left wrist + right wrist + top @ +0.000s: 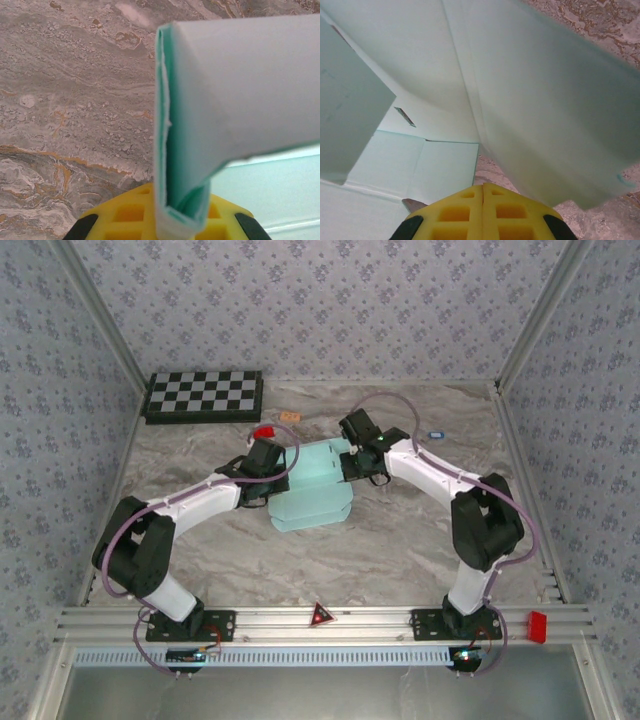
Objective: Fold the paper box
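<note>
I see the left gripper [182, 212] pinching the paper box [312, 498], midway between side edges of the table [410, 545]; the right gripper [483, 192] is closed.

Side by side, the left arm [195, 505] and the right arm [425, 472] wear smooth white shells broken by chunky black joint housings [135, 552] with rounded, drum-like forms. A translucent mauve cable [103, 545] loops along the left arm, and a matching cable [385, 396] arcs above the right one. Each arm is rooted in a flat black base plate [190, 625]. Seen from the wrists, the left gripper [182, 212] and the right gripper [483, 192] carry bright yellow fingers [130, 215] moulded with a grid of square recesses and tipped with black at the outer corners.
</note>
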`<state>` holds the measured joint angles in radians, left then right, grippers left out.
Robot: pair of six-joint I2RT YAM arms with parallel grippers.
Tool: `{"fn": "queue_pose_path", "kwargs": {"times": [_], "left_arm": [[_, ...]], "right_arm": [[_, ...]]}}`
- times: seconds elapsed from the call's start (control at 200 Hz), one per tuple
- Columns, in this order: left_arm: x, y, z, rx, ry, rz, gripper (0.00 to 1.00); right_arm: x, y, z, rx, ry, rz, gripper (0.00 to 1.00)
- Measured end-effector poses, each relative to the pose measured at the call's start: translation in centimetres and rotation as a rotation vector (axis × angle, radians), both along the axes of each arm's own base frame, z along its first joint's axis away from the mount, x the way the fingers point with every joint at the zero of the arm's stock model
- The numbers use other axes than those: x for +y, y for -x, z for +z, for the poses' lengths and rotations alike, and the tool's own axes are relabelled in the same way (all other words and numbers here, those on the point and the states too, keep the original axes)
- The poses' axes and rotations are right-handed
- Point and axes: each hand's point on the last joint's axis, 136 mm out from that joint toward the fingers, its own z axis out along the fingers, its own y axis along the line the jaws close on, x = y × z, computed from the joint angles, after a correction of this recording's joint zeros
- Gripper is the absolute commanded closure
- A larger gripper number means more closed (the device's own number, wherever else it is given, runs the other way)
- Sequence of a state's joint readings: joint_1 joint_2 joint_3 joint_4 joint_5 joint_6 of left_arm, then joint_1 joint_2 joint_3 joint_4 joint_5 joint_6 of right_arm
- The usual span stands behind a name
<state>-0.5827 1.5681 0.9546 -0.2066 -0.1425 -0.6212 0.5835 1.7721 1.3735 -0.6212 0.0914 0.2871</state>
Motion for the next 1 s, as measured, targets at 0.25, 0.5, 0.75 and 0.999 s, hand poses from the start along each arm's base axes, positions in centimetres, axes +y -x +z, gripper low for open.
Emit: {"fn": "queue_pose_path", "kwargs": {"times": [0.25,0.5,0.75,0.999], "left_arm": [[0.0,0.0,0.0,-0.001,-0.003,-0.002,1.0],[0.2,0.0,0.0,0.001,-0.007,-0.004,1.0],[-0.4,0.1,0.1,0.005,0.013,-0.029,1.0],[-1.0,-0.2,0.5,-0.011,0.044,-0.044,1.0]], "right_arm": [[0.4,0.2,-0.2,0.017,-0.02,0.01,0.99],[1.2,-0.2,0.0,0.009,-0.17,0.027,0.99],[2.7,-0.7,1.5,-0.02,-0.303,0.062,0.99],[3.6,-0.6,2.0,-0.016,-0.356,0.088,0.99]]}}
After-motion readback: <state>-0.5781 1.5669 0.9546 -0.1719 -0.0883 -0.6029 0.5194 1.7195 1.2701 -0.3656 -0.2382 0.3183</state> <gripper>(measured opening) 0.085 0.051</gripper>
